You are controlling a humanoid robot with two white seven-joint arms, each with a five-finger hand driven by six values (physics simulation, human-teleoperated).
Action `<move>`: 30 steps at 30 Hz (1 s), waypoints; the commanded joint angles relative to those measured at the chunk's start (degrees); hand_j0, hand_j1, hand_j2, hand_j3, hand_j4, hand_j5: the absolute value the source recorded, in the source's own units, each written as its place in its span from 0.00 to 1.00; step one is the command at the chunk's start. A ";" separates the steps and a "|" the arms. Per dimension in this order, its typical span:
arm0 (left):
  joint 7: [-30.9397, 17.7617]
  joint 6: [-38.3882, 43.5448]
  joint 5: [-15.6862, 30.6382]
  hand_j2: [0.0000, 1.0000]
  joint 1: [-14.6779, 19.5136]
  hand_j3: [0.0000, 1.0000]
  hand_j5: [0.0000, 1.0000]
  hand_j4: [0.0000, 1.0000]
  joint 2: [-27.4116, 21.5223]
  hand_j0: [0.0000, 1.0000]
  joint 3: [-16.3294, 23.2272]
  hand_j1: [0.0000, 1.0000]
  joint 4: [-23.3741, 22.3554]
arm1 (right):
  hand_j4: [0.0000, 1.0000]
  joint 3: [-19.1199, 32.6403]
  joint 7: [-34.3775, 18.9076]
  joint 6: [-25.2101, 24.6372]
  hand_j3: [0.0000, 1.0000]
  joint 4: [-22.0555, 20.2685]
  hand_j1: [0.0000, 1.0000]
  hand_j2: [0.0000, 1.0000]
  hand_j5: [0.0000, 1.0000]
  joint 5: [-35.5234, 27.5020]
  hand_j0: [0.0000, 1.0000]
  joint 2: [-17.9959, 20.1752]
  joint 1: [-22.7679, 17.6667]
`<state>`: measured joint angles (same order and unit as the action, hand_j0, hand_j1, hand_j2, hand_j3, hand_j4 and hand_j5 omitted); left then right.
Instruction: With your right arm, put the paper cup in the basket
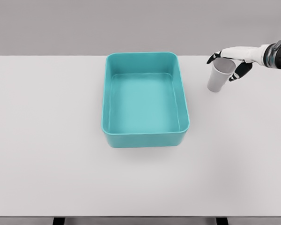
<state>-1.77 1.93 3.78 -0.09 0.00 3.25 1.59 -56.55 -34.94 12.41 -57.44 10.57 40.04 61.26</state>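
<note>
A: Where is the paper cup (220, 76) relative to the right hand (232, 59)?

B: The cup hangs directly under the hand, at the far right of the white table (47, 140). Its rim sits inside the curl of the fingers (241, 70), and its base tilts down and to the left, toward the basket (145, 136).

A: How far open is the hand, and what does it touch?

B: The hand is partly closed and grasps the cup near the rim. The thumb shows on the right side of the rim, dark-tipped fingers wrap the left side. The white forearm enters from the right edge of the picture.

A: Does the cup rest on the table?

B: I cannot tell; no clear shadow shows beneath it.

A: How does the cup look?

B: Plain pale grey-white, tapered, narrower at the base, open end up and tipped toward the hand. It lies to the right of the basket, apart from it, level with the far half. The basket is a teal rectangular tub with rounded corners, seen from above.
</note>
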 commanded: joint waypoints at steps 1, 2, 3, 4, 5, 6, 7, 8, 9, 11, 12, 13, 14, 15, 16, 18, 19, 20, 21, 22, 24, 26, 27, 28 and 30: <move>-0.07 0.00 0.00 1.00 0.00 1.00 1.00 1.00 0.00 1.00 0.01 1.00 -0.01 | 0.75 -0.05 -0.06 -0.02 0.75 -0.04 0.75 0.75 0.75 -0.03 0.75 0.04 0.00; 0.01 0.00 0.00 1.00 0.00 1.00 1.00 1.00 0.00 1.00 0.01 1.00 -0.01 | 0.74 -0.05 -0.06 -0.02 0.74 -0.04 0.74 0.74 0.74 -0.03 0.74 0.04 0.00; 0.01 0.00 0.00 1.00 0.00 1.00 1.00 1.00 0.00 1.00 0.01 1.00 -0.01 | 0.72 -0.05 -0.06 -0.02 0.72 -0.04 0.72 0.72 0.72 -0.03 0.72 0.13 0.09; 0.01 0.00 0.00 1.00 0.00 1.00 1.00 1.00 0.00 1.00 0.01 1.00 -0.01 | 0.71 -0.05 -0.06 -0.02 0.71 -0.13 0.71 0.71 0.71 -0.03 0.71 0.22 0.09; 0.01 0.00 0.00 1.00 0.00 1.00 1.00 1.00 0.00 1.00 0.01 1.00 -0.01 | 0.71 -0.05 -0.06 -0.02 0.71 -0.13 0.71 0.71 0.71 -0.03 0.71 0.22 0.09; 0.01 0.00 0.00 1.00 0.00 1.00 1.00 1.00 0.00 1.00 0.01 1.00 -0.01 | 0.69 -0.05 -0.06 -0.02 0.69 -0.13 0.69 0.69 0.69 -0.03 0.69 0.30 0.09; 0.01 0.00 0.00 1.00 0.00 1.00 1.00 1.00 0.00 1.00 0.01 1.00 -0.01 | 0.67 0.03 -0.06 -0.02 0.67 -0.22 0.67 0.67 0.67 -0.03 0.67 0.48 0.09; 0.01 0.00 0.00 1.00 0.00 1.00 1.00 1.00 0.00 1.00 0.01 1.00 -0.01 | 0.67 0.03 -0.06 -0.02 0.67 -0.31 0.67 0.67 0.67 -0.03 0.67 0.57 0.18; 0.01 0.00 0.00 1.00 0.00 1.00 1.00 1.00 0.00 1.00 0.01 1.00 -0.01 | 0.67 0.03 -0.06 -0.02 0.67 -0.57 0.67 0.67 0.67 -0.03 0.67 0.92 0.18; 0.01 0.00 0.00 1.00 0.00 1.00 1.00 1.00 0.00 1.00 0.01 1.00 -0.01 | 0.67 0.04 -0.06 -0.02 0.67 -0.75 0.67 0.67 0.67 -0.03 0.67 0.92 0.53; 0.01 0.00 0.00 1.00 0.00 1.00 1.00 1.00 0.00 1.00 0.01 1.00 -0.01 | 0.67 0.03 -0.06 -0.02 0.67 -1.01 0.67 0.67 0.67 -0.03 0.67 1.01 0.53; 0.01 0.00 0.00 1.00 0.00 1.00 1.00 1.00 0.00 1.00 0.01 1.00 -0.01 | 0.67 0.04 -0.06 -0.02 0.67 -2.24 0.67 0.67 0.67 -0.03 0.67 1.88 0.53; 0.01 0.00 0.00 1.00 0.00 1.00 1.00 1.00 0.00 1.00 0.01 1.00 -0.01 | 0.67 0.04 -0.06 -0.02 0.67 -3.21 0.67 0.67 0.67 -0.11 0.67 2.59 0.53; 0.01 0.00 0.00 1.00 0.00 1.00 1.00 1.00 0.00 1.00 0.01 1.00 -0.01 | 0.67 0.04 -0.06 -0.02 0.67 -4.17 0.67 0.67 0.67 -0.11 0.67 3.64 0.53; 0.01 0.00 0.00 1.00 0.00 1.00 1.00 1.00 0.00 1.00 0.01 1.00 -0.01 | 0.67 0.12 -0.06 -0.02 0.67 -4.79 0.67 0.67 0.67 -0.20 0.67 4.00 0.53; 0.01 0.00 0.00 1.00 0.00 1.00 1.00 1.00 0.00 1.00 0.01 1.00 -0.01 | 0.67 0.12 -0.06 -0.11 0.67 -5.49 0.67 0.67 0.67 -0.29 0.67 4.26 0.53; -0.07 0.00 0.00 1.00 0.00 1.00 1.00 1.00 0.00 1.00 0.01 1.00 -0.01 | 0.67 0.12 -0.06 -0.02 0.67 -5.58 0.67 0.67 0.67 -0.38 0.67 4.35 0.53; 0.01 0.00 0.00 1.00 0.00 1.00 1.00 1.00 0.00 1.00 0.01 1.00 -0.01 | 0.67 0.21 -0.06 -0.02 0.67 -5.67 0.67 0.67 0.67 -0.38 0.67 4.44 0.53; 0.01 0.00 0.00 1.00 0.00 1.00 1.00 1.00 0.00 1.00 0.01 1.00 -0.01 | 0.67 0.21 -0.06 -0.02 0.67 -6.19 0.67 0.67 0.67 -0.47 0.67 4.61 0.62; 0.01 0.00 0.00 1.00 0.00 1.00 1.00 1.00 0.00 1.00 0.01 1.00 -0.01 | 0.67 0.21 -0.06 -0.11 0.67 -7.16 0.67 0.67 0.67 -0.55 0.67 5.14 0.62; 0.01 0.00 0.00 1.00 0.00 1.00 1.00 1.00 0.00 1.00 0.01 1.00 -0.01 | 0.67 0.30 -0.06 -0.11 0.67 -7.69 0.67 0.67 0.67 -0.64 0.67 5.58 0.62; 0.01 0.00 0.00 1.00 0.00 1.00 1.00 1.00 0.00 1.00 0.01 1.00 -0.01 | 0.67 0.39 -0.06 -0.11 0.67 -8.57 0.67 0.67 0.67 -0.73 0.67 5.58 0.70; 0.01 0.00 0.00 1.00 0.00 1.00 1.00 1.00 0.00 1.00 0.01 1.00 -0.01 | 0.67 0.48 -0.06 -0.11 0.67 -9.27 0.67 0.67 0.67 -0.73 0.67 5.67 0.97; 0.01 0.00 0.00 1.00 0.00 1.00 1.00 1.00 0.00 1.00 0.01 1.00 -0.01 | 0.67 0.48 -0.06 -0.11 0.67 -9.36 0.67 0.67 0.67 -0.73 0.67 5.67 1.14; 0.01 0.00 0.00 1.00 0.00 1.00 1.00 1.00 0.00 1.00 0.01 1.00 -0.01 | 0.67 0.48 -0.06 -0.11 0.67 -10.32 0.67 0.67 0.67 -0.73 0.67 5.67 1.23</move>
<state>-1.75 1.93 3.78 -0.09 0.00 3.25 1.59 -56.17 -35.02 12.37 -66.79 10.00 45.58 62.58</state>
